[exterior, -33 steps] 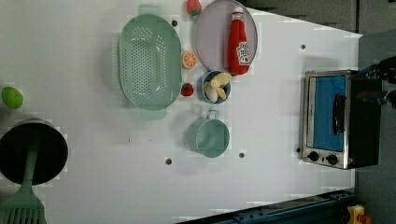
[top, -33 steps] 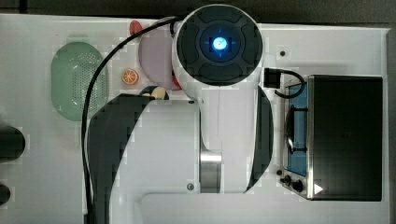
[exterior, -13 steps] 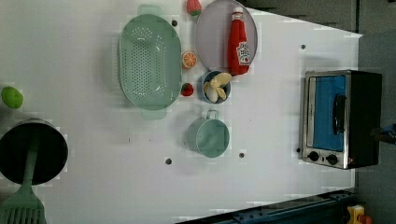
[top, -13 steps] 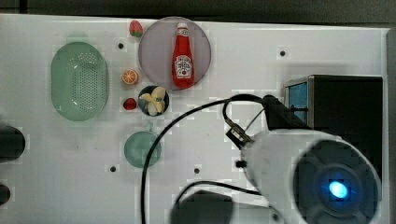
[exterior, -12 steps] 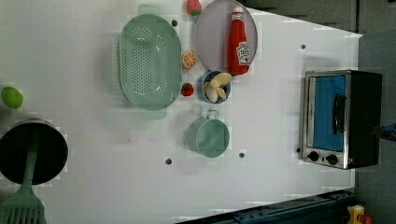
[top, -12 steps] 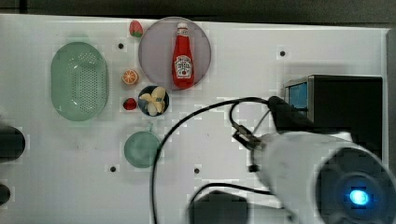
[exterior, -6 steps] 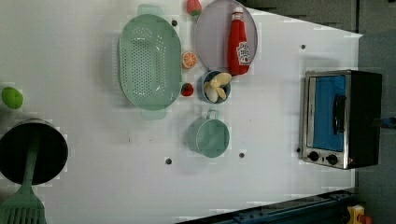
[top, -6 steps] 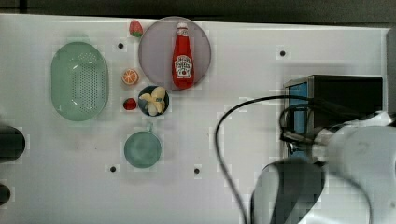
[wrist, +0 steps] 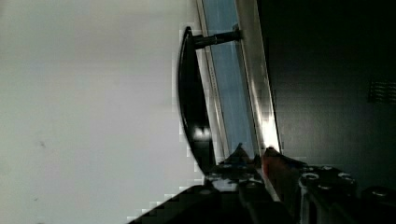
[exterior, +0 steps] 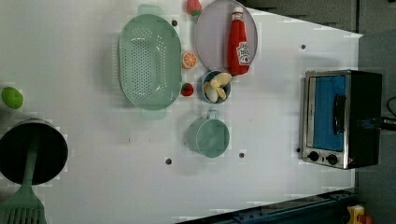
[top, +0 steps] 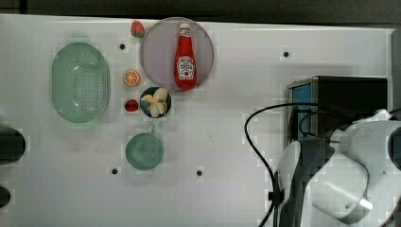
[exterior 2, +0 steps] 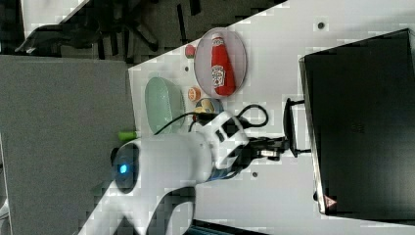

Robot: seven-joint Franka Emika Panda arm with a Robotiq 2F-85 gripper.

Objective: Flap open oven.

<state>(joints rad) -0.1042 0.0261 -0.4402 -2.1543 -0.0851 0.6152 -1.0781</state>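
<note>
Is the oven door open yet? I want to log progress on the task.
No. In the left view the oven has its blue glass door lying flush in the silver frame, the bar handle across it.

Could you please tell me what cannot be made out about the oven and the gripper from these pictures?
- Oven knobs: too small in the left view to read their settings.
- Oven front in the top view: the arm and its cable cover much of the door.
- Gripper: at the bar handle in the right view, but whether it grips the bar is too small to tell.
- Wrist view: the gripper is dark and cut off by the picture's edge.
</note>
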